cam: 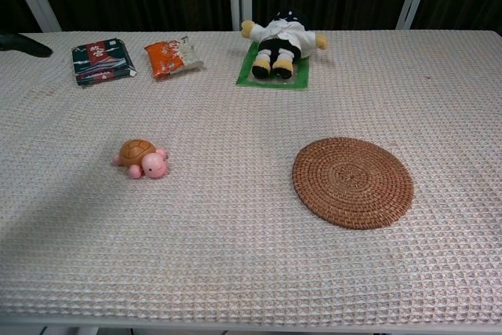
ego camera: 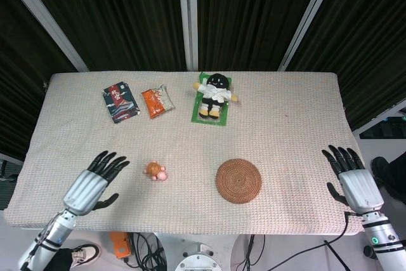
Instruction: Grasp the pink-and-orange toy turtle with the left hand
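The pink-and-orange toy turtle [ego camera: 155,171] [cam: 142,158] lies on the table's near left part, its pink head pointing to the front right. My left hand [ego camera: 93,185] hovers a short way left of it, fingers spread and empty, apart from the toy. In the chest view only a dark fingertip [cam: 23,44] of that hand shows at the left edge. At the table's near right corner my right hand [ego camera: 353,179] is open, holding nothing.
A round woven mat [ego camera: 238,181] [cam: 353,182] lies right of the turtle. Along the far side lie a dark snack packet [ego camera: 120,101], an orange snack packet [ego camera: 157,101] and a plush doll on a green card [ego camera: 214,96]. A waffle-weave cloth [ego camera: 285,125] covers the table.
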`<state>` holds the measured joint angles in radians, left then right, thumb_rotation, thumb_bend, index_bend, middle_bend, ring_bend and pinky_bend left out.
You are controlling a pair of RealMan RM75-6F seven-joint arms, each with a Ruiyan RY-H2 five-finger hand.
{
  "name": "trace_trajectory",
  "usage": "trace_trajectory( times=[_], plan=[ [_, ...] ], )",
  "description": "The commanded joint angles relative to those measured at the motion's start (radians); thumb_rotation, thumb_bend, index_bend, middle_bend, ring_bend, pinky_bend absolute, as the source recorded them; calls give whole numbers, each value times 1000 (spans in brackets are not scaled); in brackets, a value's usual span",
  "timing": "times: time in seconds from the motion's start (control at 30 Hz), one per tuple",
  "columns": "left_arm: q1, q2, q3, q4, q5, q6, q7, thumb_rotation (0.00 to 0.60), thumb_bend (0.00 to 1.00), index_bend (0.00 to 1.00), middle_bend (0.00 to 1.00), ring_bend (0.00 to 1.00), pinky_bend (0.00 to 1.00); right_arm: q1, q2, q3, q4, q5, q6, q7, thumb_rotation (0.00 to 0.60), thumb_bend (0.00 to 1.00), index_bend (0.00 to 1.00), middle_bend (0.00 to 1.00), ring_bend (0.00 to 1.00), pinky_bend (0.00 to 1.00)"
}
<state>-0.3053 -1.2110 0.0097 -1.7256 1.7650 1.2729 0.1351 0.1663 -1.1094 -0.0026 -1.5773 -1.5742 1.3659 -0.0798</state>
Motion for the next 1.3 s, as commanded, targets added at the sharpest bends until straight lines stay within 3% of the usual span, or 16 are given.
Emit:
trace_trajectory(
  times=[0.03,0.3,0.53,0.7,1.1,1.3],
  plan=[
    [-67,-63,-34,11,-22,-84,52,600,286,111,97,0,15,-1,2,2,2,3,2,4,600,327,0,0,0,0],
    [-188,-165,-94,75,-121,-248,148,600,317,129,119,0,17,-2,8,6,8,9,3,19,600,327,0,0,0,0],
    [-243,-234,-115,152,-229,-331,184,600,327,166,157,0,20,-5,12,9,23,18,5,38,600,327,0,0,0,0],
    [-250,-274,-106,205,-269,-332,182,600,327,237,235,0,20,-6,14,12,35,28,2,52,600,327,0,0,0,0],
    [-281,-336,-80,297,-282,-336,138,600,326,315,308,3,30,-7,16,15,42,33,3,61,600,327,0,0,0,0],
    [-281,-362,-80,334,-294,-307,139,600,326,440,444,90,55,-6,13,15,48,36,-3,64,600,327,0,0,0,0]
  ],
)
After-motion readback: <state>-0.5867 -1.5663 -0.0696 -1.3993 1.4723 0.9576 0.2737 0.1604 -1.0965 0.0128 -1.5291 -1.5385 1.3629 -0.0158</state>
